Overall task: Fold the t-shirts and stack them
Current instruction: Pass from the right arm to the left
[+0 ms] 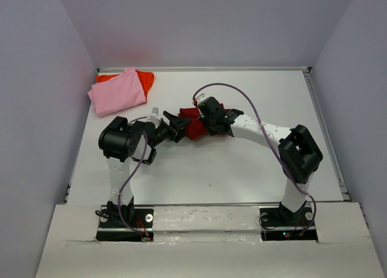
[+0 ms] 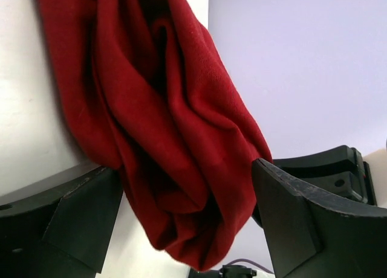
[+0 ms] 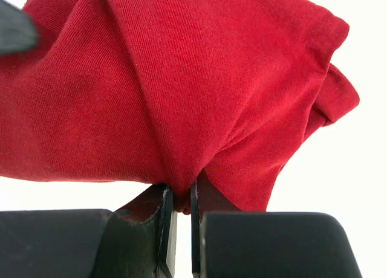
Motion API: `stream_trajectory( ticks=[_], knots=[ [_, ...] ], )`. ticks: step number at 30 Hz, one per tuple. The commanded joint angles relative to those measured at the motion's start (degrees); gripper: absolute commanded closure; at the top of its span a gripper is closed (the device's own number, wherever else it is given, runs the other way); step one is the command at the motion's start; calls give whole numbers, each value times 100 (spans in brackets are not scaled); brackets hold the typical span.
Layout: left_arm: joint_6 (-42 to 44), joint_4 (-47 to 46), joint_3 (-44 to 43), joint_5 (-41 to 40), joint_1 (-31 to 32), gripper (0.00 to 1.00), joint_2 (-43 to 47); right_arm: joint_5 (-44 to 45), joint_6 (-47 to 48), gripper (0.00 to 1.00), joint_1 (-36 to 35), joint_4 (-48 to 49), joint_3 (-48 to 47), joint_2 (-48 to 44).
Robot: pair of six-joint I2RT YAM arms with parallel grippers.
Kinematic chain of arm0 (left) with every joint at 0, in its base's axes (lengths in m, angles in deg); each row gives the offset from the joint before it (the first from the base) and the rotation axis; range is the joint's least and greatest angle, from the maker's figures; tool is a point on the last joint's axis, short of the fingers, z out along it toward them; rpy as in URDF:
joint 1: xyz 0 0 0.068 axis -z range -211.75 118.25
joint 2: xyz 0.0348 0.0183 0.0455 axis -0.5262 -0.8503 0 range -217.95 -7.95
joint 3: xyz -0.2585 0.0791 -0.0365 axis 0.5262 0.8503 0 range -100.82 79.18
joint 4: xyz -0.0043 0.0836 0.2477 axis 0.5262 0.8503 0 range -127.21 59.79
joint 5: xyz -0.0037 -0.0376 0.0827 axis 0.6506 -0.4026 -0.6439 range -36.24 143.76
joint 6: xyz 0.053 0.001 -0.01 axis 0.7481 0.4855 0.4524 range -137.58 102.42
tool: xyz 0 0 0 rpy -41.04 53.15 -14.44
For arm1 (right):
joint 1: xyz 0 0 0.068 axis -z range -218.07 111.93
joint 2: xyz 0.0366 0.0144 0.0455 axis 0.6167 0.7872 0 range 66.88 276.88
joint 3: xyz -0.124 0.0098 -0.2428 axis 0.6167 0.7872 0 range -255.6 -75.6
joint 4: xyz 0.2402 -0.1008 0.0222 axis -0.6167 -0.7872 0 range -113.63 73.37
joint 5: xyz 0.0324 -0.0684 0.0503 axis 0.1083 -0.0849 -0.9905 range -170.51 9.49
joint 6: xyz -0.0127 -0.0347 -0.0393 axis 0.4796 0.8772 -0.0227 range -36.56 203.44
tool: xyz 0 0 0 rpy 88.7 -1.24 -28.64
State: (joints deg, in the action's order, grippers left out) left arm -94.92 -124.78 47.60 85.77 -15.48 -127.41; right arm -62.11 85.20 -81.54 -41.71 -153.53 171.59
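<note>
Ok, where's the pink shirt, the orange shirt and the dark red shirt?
pink shirt (image 1: 118,92): top view, middle of the cloth.
orange shirt (image 1: 146,80): top view, edge peeking out beside the pink.
dark red shirt (image 3: 181,78): right wrist view, middle of bunched cloth.

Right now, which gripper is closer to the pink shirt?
Left. The left gripper sits right of the pink shirt; the right gripper, pinching the crimson shirt, is farther right.

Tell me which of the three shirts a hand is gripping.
The dark red shirt, pinched in the right hand; the pink shirt and orange shirt lie piled in the far left corner.
</note>
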Motion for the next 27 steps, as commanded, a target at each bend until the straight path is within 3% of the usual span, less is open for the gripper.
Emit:
stream_trajectory(
  ticks=[1,9,13,15,16,18,24,27],
  knots=[
    [677,-1052,-94,-283,148,1,-262,77,88,100,48,144,-143,-223],
    [835,-604,-437,-353,315,2,-332,103,105,100,48,153,-117,-223],
    [879,-428,-534,-362,341,17,-359,147,97,100,48,153,-100,-222],
    [940,-297,-595,-318,342,45,-376,156,97,100,48,153,-108,-231],
    [949,-252,-613,-318,342,74,-368,138,97,100,48,144,-108,-231],
    [1045,-147,-648,-336,333,98,-333,147,88,100,48,153,-91,-231],
    [1607,801,-903,-318,333,100,1,103,-96,100,48,161,23,-363],
    [2169,2064,-1236,-248,333,100,299,-11,-481,100,48,170,207,-564]
  ],
)
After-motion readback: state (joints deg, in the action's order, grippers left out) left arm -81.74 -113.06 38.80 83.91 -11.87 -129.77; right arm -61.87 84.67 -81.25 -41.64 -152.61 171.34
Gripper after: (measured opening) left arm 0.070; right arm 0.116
